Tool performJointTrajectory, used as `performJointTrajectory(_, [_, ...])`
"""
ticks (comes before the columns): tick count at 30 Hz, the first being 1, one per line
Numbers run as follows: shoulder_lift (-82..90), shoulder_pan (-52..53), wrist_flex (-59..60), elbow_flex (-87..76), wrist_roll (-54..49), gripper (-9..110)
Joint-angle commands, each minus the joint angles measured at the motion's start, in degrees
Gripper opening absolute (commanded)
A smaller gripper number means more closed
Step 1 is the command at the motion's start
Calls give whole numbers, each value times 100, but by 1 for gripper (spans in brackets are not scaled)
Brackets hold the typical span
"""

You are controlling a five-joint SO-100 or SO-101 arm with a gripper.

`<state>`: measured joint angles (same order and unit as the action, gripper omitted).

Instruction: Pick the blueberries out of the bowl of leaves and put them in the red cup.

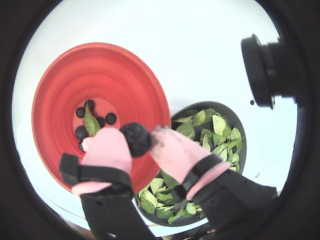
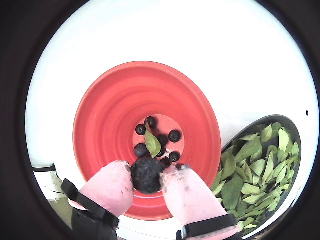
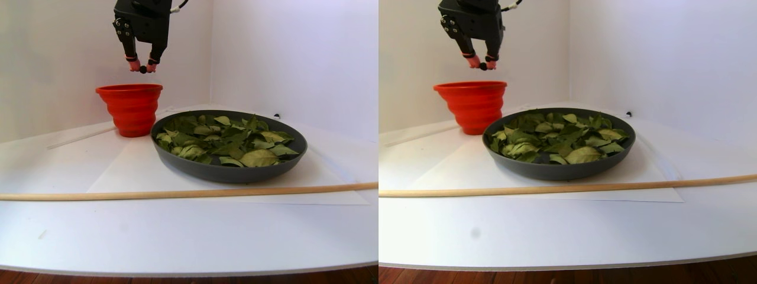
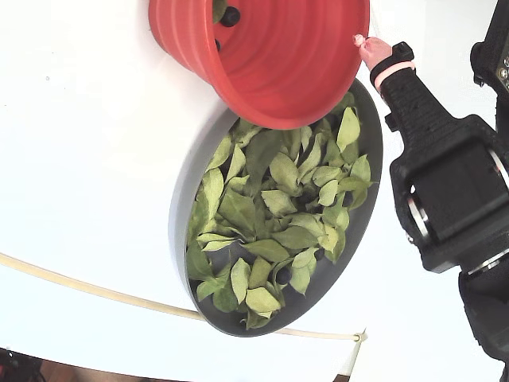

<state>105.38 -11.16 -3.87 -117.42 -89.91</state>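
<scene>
Overhead, the hand (image 2: 148, 175) pinches one round, matte blueberry (image 2: 146, 174) between pink pads — above the ridged red cup (image 2: 107, 115).

A smooth white tabletop (image 3: 177, 236) carries everything, with a white paper sheet (image 3: 136, 168) laid flat on it. The red-orange plastic cup with stepped ridged walls (image 3: 130, 109) stands upright at the back left in the stereo pair view. Just beside it, the wide shallow dark grey bowl (image 3: 230, 171) rests on the sheet. A long thin pale wooden rod (image 3: 177, 193) lies across the table in front of the bowl, near its rim
</scene>
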Motion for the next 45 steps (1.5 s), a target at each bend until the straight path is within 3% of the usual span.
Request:
performJointTrajectory(1, [554,-114,-79,44,9,11])
performJointTrajectory(6, [527,-105,-149,-62,26,19])
performJointTrajectory(45, [791,1274,712,97,0,17])
